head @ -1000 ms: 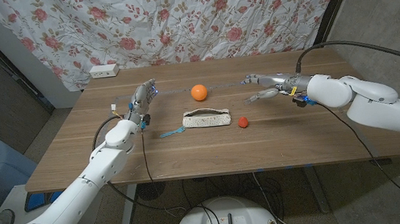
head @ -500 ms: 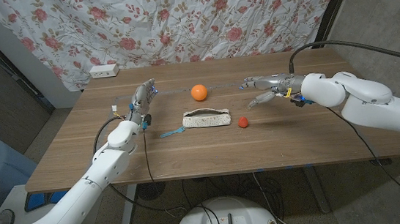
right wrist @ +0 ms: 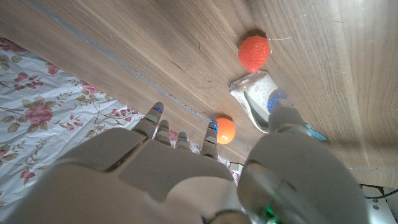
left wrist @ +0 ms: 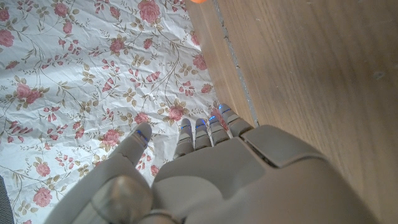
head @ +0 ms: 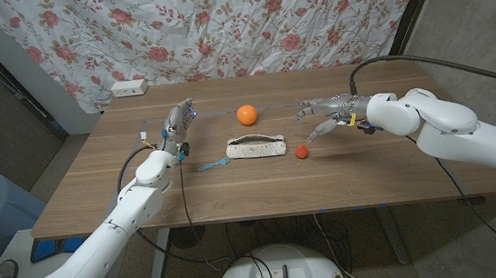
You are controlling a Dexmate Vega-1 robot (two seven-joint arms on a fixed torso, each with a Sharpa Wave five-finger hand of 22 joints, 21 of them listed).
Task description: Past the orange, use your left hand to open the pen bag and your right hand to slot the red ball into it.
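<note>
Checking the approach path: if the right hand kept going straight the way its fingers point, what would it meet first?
Probably the orange: the right hand points leftward at about its level. The red ball lies nearer the robot, likely off that line.

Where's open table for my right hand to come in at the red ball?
Bare wood lies right of the red ball and in front of it, toward the near edge. The right hand hovers just behind it. Tighter on its left: the pen bag lies close, with the orange behind.

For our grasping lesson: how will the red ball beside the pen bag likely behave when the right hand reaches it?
The red ball looks small and round, so a nudge may roll it on the bare table. Its bumpy surface probably aids grip. The right hand hovers near, open.
</note>
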